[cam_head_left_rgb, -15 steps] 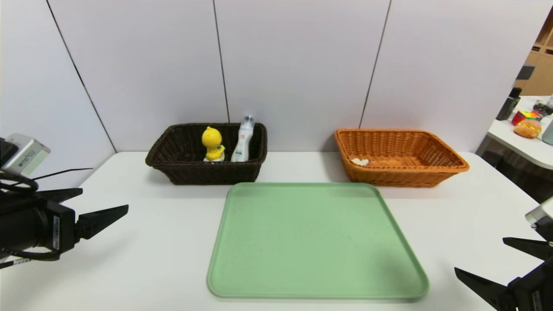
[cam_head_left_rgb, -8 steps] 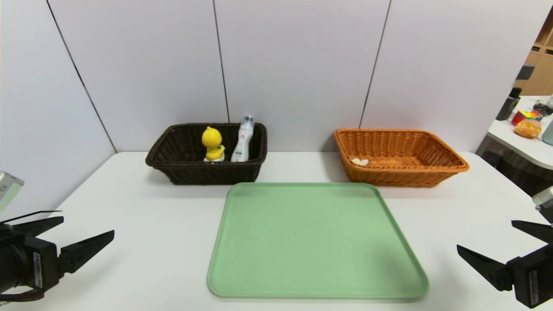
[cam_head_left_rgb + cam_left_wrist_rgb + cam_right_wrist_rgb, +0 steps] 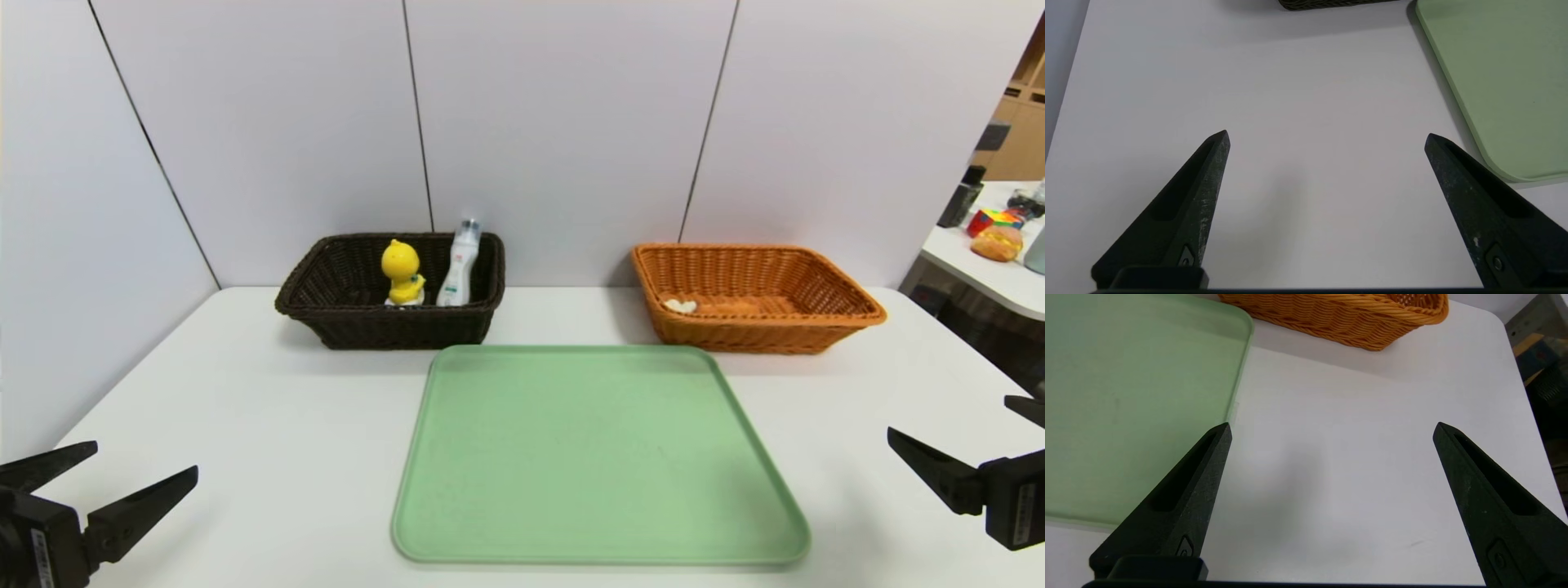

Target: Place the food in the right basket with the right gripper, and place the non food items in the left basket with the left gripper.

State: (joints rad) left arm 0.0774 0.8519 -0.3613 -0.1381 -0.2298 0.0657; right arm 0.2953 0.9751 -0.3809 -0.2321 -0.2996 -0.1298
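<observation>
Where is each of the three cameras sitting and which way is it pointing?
Head view: high on the robot, facing forward and down at the white table, green tray, dark basket and orange basket; left gripper and right gripper show at the lower corners.
Left wrist view: behind its open fingers, facing the table, the tray's edge and a sliver of the dark basket.
Right wrist view: behind its open fingers, facing the tray and orange basket.
All share the tray.

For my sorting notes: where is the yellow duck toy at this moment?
In the head view, the yellow duck-shaped toy stands upright inside the dark brown woven basket at the table's back left, just left of the white plastic bottle.
</observation>
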